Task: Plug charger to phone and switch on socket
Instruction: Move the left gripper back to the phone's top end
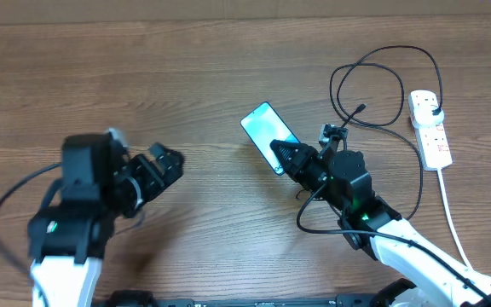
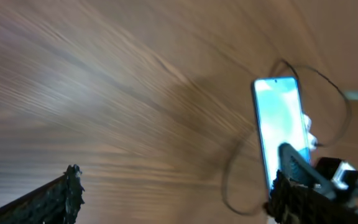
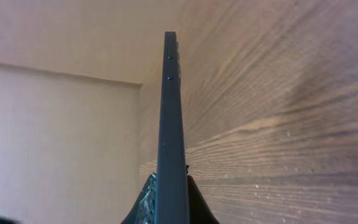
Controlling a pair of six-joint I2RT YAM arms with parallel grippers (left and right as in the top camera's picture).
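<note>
The phone [image 1: 267, 130] in the right gripper [image 1: 285, 154] glowed pale teal, with the black charger [image 1: 360, 110] and white, red-marked socket [image 1: 430, 128] beyond it.

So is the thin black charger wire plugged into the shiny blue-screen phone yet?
Not plugged in. The thin black charger cable has its tip lying loose, apart from the slim blue-screened phone held by the right gripper.

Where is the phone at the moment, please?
In the overhead view the phone is right of centre, one end clamped in the right gripper, with the charger and socket farther right.
</note>
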